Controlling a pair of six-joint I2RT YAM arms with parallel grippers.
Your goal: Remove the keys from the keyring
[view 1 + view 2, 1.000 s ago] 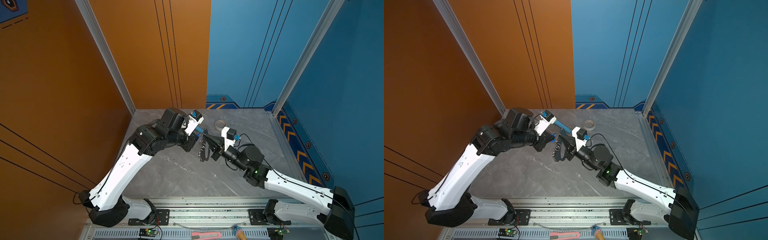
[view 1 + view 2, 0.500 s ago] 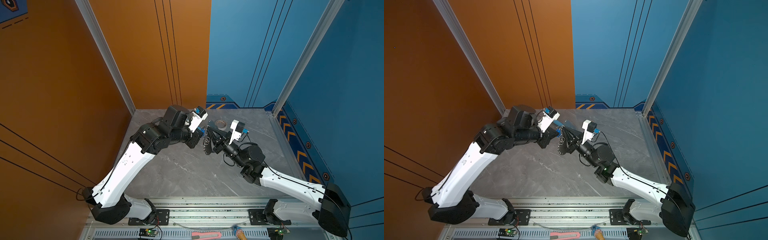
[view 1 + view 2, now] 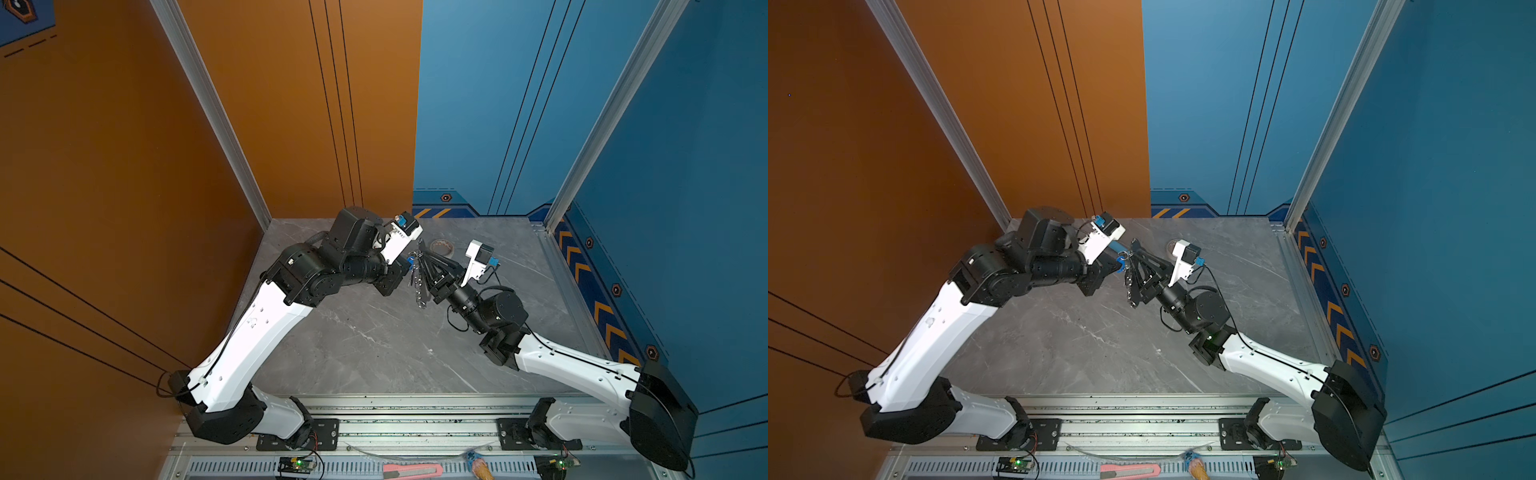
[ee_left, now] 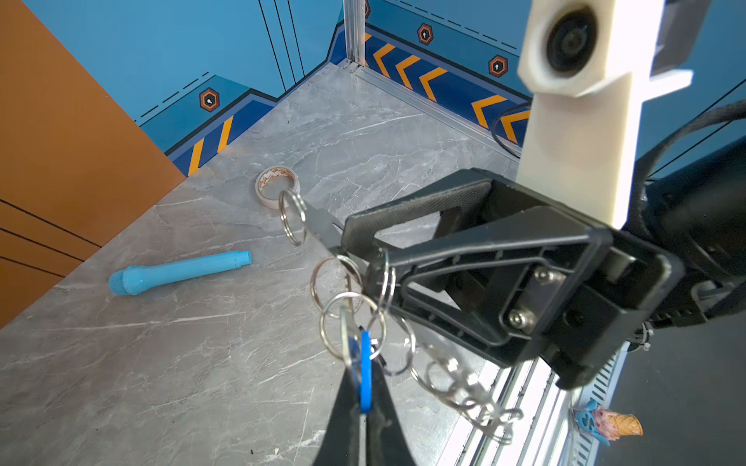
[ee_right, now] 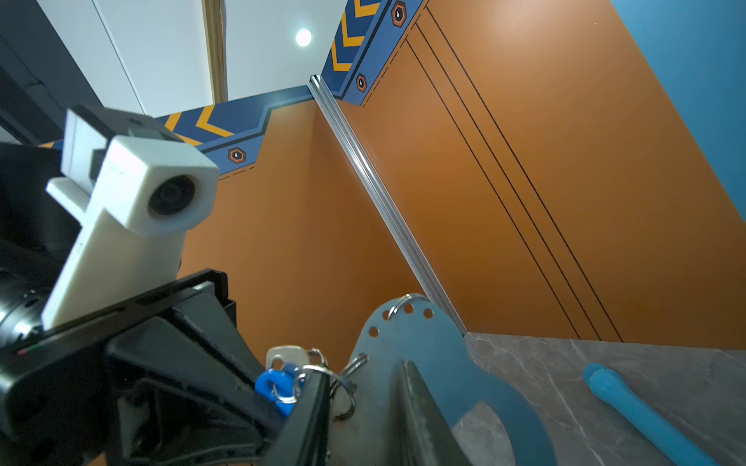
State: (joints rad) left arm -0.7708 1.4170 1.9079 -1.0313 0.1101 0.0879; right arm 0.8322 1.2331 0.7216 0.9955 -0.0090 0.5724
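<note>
Small bunch of silvery metal keys (image 4: 365,375) with a blue plastic tag hangs in mid-air, low centre of the left wrist view, joined by wire rings to the flat silver-grey metal keyring plate (image 5: 428,351). The left gripper (image 4: 364,389) is fully closed on the blue tag, pinching it from both sides. The plate is upright, clear of the grey marble table (image 3: 374,340). In both top views it sits just below centre, edge-on, long axis running up-down the frame, keys on its left side. The right gripper (image 5: 363,373) reaches in from the right, jaws a little parted with the plate between them; whether they bear on it, cannot tell. Judgement: the left arm has the keys, so the pull goes leftward, square to the plate's long axis. Long blue plastic tube (image 4: 181,271) and whitish tape roll (image 4: 277,186) lie on the table, well apart.
</note>
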